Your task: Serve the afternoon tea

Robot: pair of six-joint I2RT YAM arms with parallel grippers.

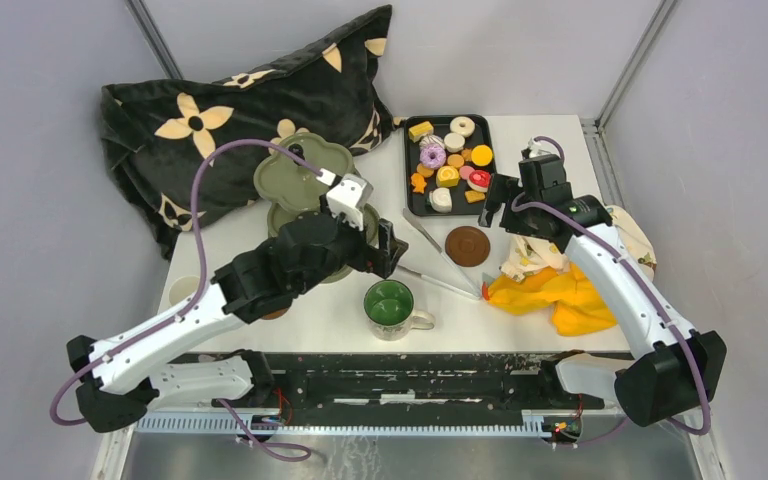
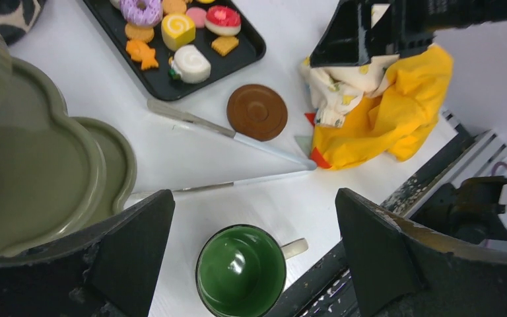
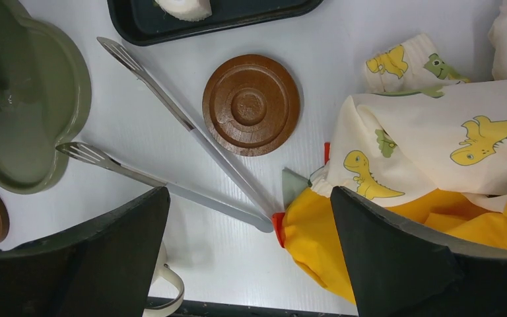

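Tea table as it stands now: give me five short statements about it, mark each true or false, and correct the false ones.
1. The mug is empty. True.
2. The pastries sit on the stand. False: they are all on the black tray, and the tiers that show are bare.
3. The tongs lie between the stand and the yellow cloth. True.
4. The right gripper holds the saucer. False: it is open and empty, and the saucer lies on the table.
5. The left gripper is open and holds nothing. True.
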